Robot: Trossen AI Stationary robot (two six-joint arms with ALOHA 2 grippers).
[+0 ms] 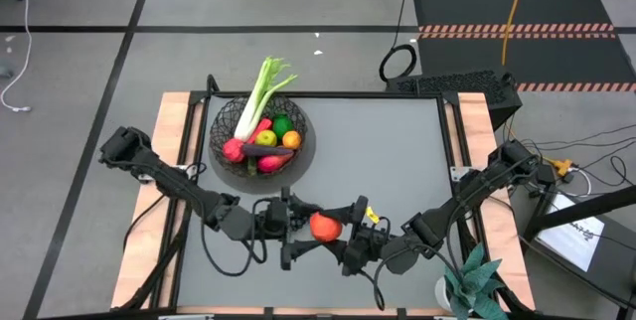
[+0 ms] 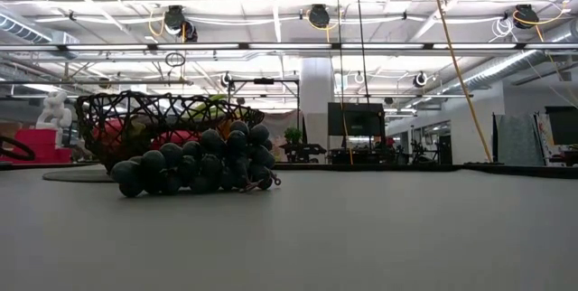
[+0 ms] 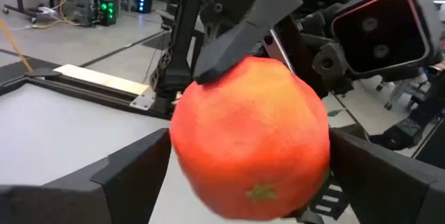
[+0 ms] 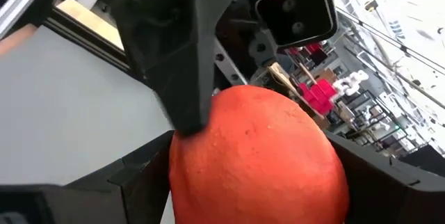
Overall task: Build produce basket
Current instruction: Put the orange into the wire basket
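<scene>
An orange-red round fruit (image 1: 325,226) hangs above the table's near middle, between my two grippers. My right gripper (image 1: 344,229) comes from the right and is shut on it. My left gripper (image 1: 305,227) comes from the left and is open, with one finger on each side of the same fruit (image 3: 250,140). The black wire basket (image 1: 231,121) stands at the far left and holds a leek (image 1: 263,86), an apple, an orange, an eggplant and red fruits. In the low view, dark grapes (image 2: 194,166) lie on the table in front of the basket (image 2: 149,110). My right gripper pinches the fruit's two opposite sides (image 4: 182,172) between its fingers; one finger (image 3: 236,22) lies on the fruit's upper side. The fingers reach in level from the table's right. The fruit is lifted clear of the table. My left gripper's fingers (image 3: 139,175) stand close beside the fruit; I cannot tell whether they touch it.
A spiky teal-green plant (image 1: 475,282) stands at the table's near right corner. The grey tabletop (image 1: 397,151) has wooden side rails (image 1: 177,121). Cables and a striped mat lie on the floor beyond the far edge.
</scene>
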